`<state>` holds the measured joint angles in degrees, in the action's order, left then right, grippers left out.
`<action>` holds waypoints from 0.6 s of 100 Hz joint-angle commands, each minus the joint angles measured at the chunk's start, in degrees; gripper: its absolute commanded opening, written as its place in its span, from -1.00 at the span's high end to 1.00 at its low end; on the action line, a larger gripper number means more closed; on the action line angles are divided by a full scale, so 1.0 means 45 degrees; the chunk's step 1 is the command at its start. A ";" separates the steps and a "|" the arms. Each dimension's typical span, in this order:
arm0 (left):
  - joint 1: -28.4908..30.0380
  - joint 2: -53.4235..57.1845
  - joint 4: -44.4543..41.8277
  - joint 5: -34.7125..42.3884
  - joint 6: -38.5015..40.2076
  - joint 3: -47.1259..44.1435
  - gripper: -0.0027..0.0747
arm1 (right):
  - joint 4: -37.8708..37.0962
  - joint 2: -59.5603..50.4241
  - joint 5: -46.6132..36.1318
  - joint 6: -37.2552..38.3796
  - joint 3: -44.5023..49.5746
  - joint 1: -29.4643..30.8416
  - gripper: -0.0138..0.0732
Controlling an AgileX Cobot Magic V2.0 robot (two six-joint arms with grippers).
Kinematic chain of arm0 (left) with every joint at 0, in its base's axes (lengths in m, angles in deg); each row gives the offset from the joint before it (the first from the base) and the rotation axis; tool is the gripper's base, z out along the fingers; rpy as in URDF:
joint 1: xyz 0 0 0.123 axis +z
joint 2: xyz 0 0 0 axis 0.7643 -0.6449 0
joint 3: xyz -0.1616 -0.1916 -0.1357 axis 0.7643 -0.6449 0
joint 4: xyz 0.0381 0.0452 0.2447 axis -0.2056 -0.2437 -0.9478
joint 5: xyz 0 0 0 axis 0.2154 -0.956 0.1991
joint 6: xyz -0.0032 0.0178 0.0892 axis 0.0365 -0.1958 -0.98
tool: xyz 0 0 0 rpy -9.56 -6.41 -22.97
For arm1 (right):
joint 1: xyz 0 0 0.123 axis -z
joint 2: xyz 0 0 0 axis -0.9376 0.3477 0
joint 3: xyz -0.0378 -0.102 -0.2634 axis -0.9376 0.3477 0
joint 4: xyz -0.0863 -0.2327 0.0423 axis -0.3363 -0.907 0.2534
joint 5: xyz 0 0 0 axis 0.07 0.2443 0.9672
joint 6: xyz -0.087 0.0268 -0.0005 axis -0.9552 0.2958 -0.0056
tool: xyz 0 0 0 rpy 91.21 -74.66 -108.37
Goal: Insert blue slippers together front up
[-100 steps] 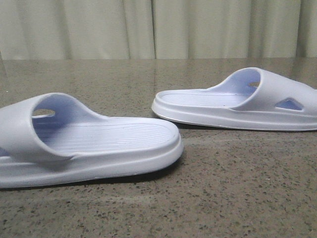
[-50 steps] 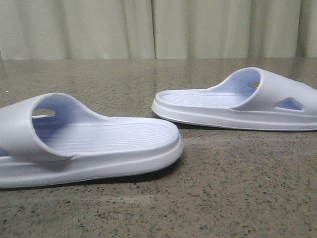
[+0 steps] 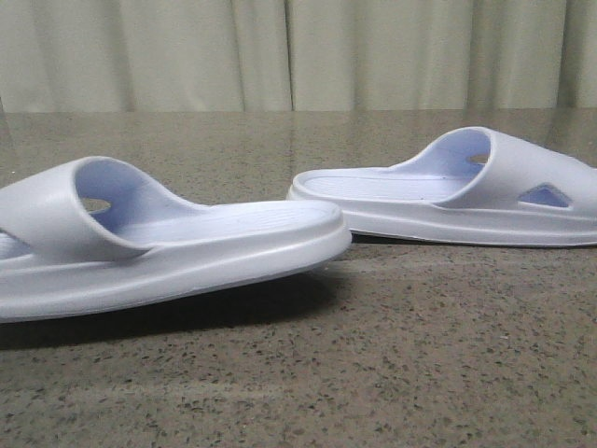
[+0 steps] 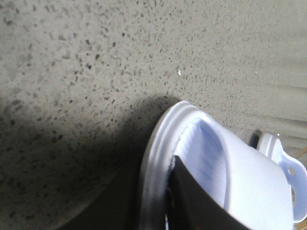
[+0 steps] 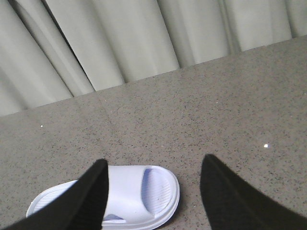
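Far slipper sits on the speckled table (image 3: pixel 420 355). Left gripper (image 4: pixel 192 201) clamps the near slipper (image 3: pixel 168 252), its heel end raised above its shadow. Right gripper (image 5: pixel 153 191) hangs spread wide above the far slipper (image 5: pixel 124 199), not touching it.

speckled stone table (image 3: pixel 448 373) | far slipper (image 3: pixel 448 201) flat | near slipper (image 3: pixel 168 247) heel raised
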<state>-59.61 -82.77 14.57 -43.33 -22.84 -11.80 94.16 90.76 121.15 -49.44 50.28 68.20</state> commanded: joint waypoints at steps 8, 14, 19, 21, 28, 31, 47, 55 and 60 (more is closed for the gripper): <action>-0.0123 -0.0026 0.0316 0.0453 0.0013 0.0302 0.89 | -0.0006 0.0319 -0.1148 -0.0041 -0.0322 0.0080 -0.15; -0.0123 -0.0026 0.0645 0.0466 0.0013 0.0302 0.89 | -0.0006 0.0319 -0.1175 -0.0041 -0.0322 0.0080 -0.15; -0.0123 -0.0026 0.0756 0.0466 -0.0009 0.0366 0.89 | -0.0006 0.0319 -0.1209 -0.0041 -0.0322 0.0080 -0.15; -0.0123 -0.0026 0.0756 0.0466 -0.0009 0.0400 0.89 | -0.0006 0.0319 -0.1262 -0.0041 -0.0322 0.0080 -0.15; -0.0123 0.0053 0.0756 0.0340 -0.0009 0.0517 0.89 | -0.0006 0.0319 -0.1383 -0.0041 -0.0322 0.0080 -0.15; -0.0123 0.0123 0.0756 0.0249 -0.0009 0.0586 0.89 | -0.0006 0.0319 -0.1413 -0.0041 -0.0322 0.0080 -0.15; -0.0123 0.0915 0.0806 -0.0307 -0.0009 0.1126 0.89 | -0.0006 0.0319 -0.1469 -0.0041 -0.0322 0.0080 -0.15; -0.0123 0.1434 0.0836 -0.0332 -0.0009 0.1496 0.89 | -0.0006 0.0349 -0.1469 -0.0041 -0.0322 0.0080 -0.15; -0.0123 0.1756 0.0852 -0.0289 -0.0009 0.1756 0.89 | -0.0006 0.0376 -0.1446 0.0013 -0.0322 0.0080 -0.15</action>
<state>-59.72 -77.47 16.36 -45.56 -22.84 -7.76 94.16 90.76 119.44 -49.44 50.28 68.20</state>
